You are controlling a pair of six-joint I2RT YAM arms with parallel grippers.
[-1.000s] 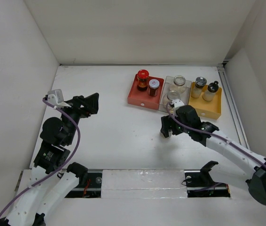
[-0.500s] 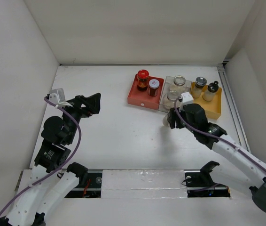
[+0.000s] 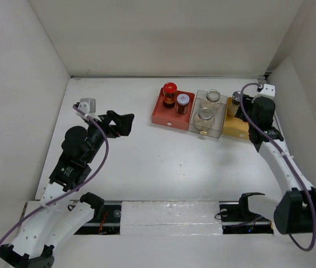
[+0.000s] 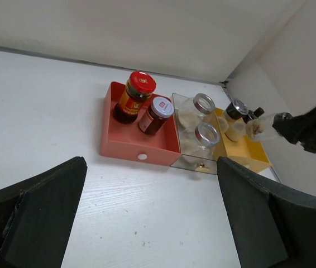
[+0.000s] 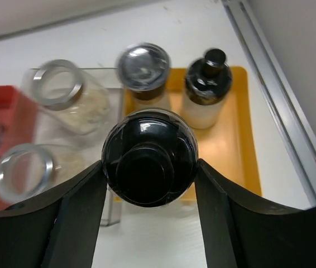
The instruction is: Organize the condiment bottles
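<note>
My right gripper [image 5: 149,167] is shut on a black-knob-capped shaker [image 5: 149,142], whose cap faces the wrist camera. It hangs over the front of the yellow tray [image 5: 242,162]. Two shakers stand in that tray: one silver-lidded [image 5: 144,70], one black-knobbed [image 5: 208,84]. Two clear round jars [image 3: 213,96] [image 3: 205,115] sit in the clear tray [image 3: 209,132]. A red-lidded dark jar [image 3: 170,90] and a silver-lidded one [image 3: 182,100] stand in the red tray [image 3: 166,118]. My left gripper [image 3: 123,124] is open and holds nothing, left of the trays.
The three trays stand side by side at the back right. A metal rail [image 3: 275,123] and the right wall run just beyond the yellow tray. White walls close the table on three sides. Bare table [image 4: 147,223] lies under the left gripper [image 4: 149,167].
My right gripper closed on the shaker on the table in front of the clear tray and carried it right, over the yellow tray. My left gripper opened wider and shifted slightly right.
</note>
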